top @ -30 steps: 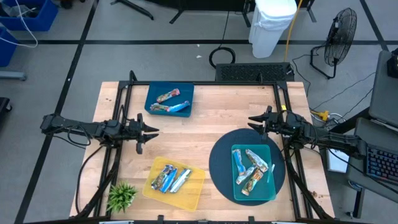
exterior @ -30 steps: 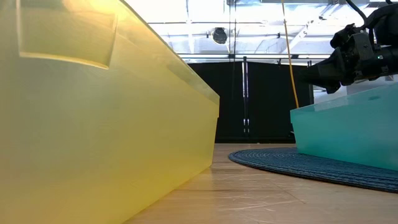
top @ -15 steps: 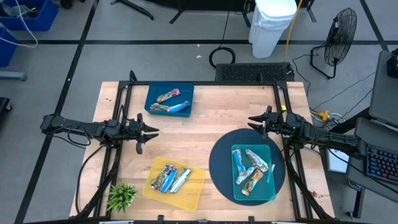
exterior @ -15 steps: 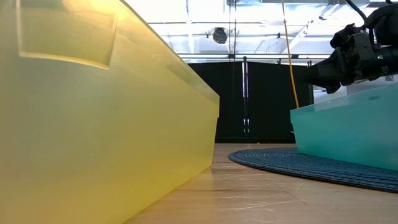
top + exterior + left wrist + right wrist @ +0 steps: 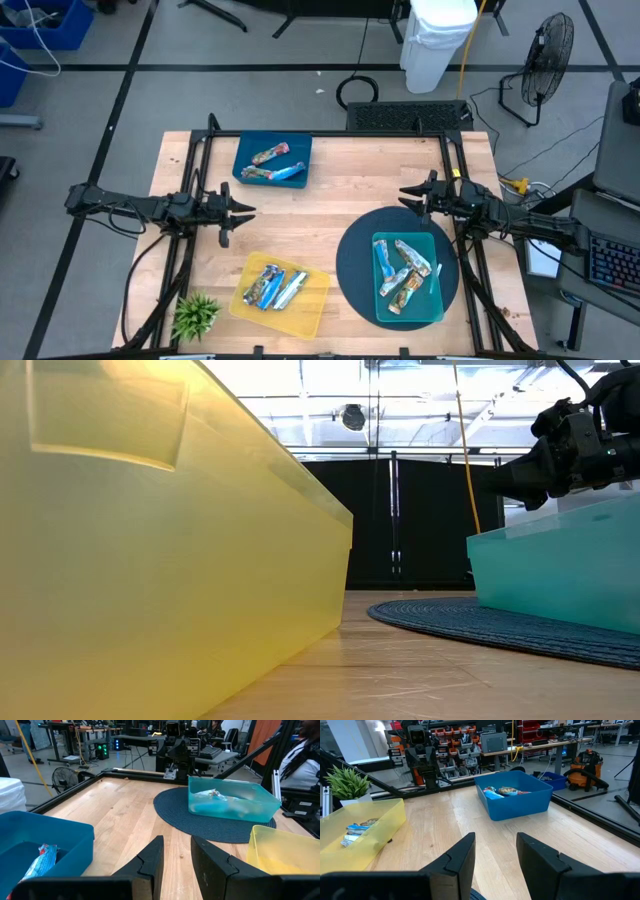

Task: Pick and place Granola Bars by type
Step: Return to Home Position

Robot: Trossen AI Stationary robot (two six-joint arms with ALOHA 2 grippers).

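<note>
1. We see the left end effector [image 5: 243, 210] hanging over the left edge of the wooden surface [image 5: 330, 200], between the blue bin [image 5: 243, 148] and the yellow bin [image 5: 318, 303]. Its fingers [image 5: 152, 862] stand apart with nothing between them.
2. The right end effector [image 5: 406, 196] sits near the right edge of the surface, just beyond the round dark mat [image 5: 350, 262]. Its fingers [image 5: 462, 857] are also spread and hold nothing.
3. The two end effectors point toward each other across the bare middle of the surface, well apart.
4. Granola Bars [image 5: 273, 288] in blue-silver wrappers lie close together in the yellow bin, near the front edge. A small green plant [image 5: 195, 316] stands just beside that bin.
5. More bars [image 5: 272, 165] lie in the blue bin at the far side of the surface. At least one has a multicoloured wrapper, and one seems to have a bluish one.
6. A teal bin [image 5: 438, 300] stands on the mat and holds several more bars [image 5: 403, 270]. They look like a mix of kinds, though the wrappers are too small for us to sort with confidence.
7. In the low view, the yellow bin's wall fills the left side. The teal bin and the mat's edge sit at the right, with a dark arm above them.
</note>
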